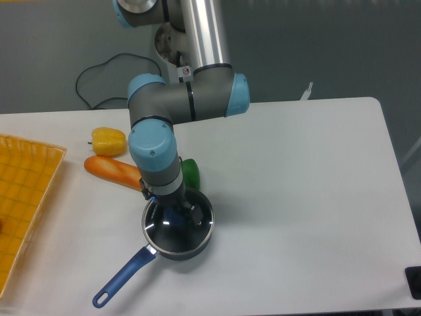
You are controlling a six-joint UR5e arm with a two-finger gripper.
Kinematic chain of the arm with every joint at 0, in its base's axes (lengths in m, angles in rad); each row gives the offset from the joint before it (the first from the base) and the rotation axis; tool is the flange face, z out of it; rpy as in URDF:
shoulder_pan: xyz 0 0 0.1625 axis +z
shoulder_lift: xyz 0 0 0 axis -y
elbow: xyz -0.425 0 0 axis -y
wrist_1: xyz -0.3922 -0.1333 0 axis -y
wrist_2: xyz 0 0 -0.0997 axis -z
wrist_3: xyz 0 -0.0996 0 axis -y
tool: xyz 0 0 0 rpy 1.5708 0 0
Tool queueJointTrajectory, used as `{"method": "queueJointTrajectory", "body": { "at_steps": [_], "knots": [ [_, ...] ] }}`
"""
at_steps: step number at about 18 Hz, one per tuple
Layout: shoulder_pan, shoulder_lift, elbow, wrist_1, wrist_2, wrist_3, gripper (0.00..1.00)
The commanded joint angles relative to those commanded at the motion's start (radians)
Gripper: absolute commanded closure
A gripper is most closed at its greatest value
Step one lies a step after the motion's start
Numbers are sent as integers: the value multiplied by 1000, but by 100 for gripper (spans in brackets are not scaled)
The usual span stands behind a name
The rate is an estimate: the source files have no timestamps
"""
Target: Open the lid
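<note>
The lid (191, 232), clear glass with a silver rim, lies on the dark blue saucepan (186, 251) at the table's front left. The pan's long blue handle (122, 279) points toward the front left. My gripper (175, 214) comes straight down onto the lid's centre. Its dark fingers are open around the blue knob (172, 216). My wrist hides the back part of the lid.
Just behind the pan lie a green vegetable (192, 173), an orange carrot (114, 172) and a yellow pepper (108, 140). A yellow tray (23, 197) fills the left edge. A black cable (99, 76) runs along the back, and a dark object (414, 282) sits at the front right corner.
</note>
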Motion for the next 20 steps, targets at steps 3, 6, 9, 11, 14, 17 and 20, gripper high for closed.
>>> {"method": "queueJointTrajectory", "body": {
  "at_steps": [3, 6, 9, 11, 14, 17, 20],
  "knots": [
    [0, 0, 2, -2, 0, 0, 0],
    [0, 0, 2, -2, -2, 6, 0],
    [0, 0, 2, -3, 0, 11, 0],
    [-2, 0, 2, -5, 0, 14, 0],
    [-2, -2, 0, -6, 0, 15, 0],
    [-2, -2, 0, -6, 2, 18, 0],
    [-2, -2, 0, -6, 2, 20, 0]
  ]
}}
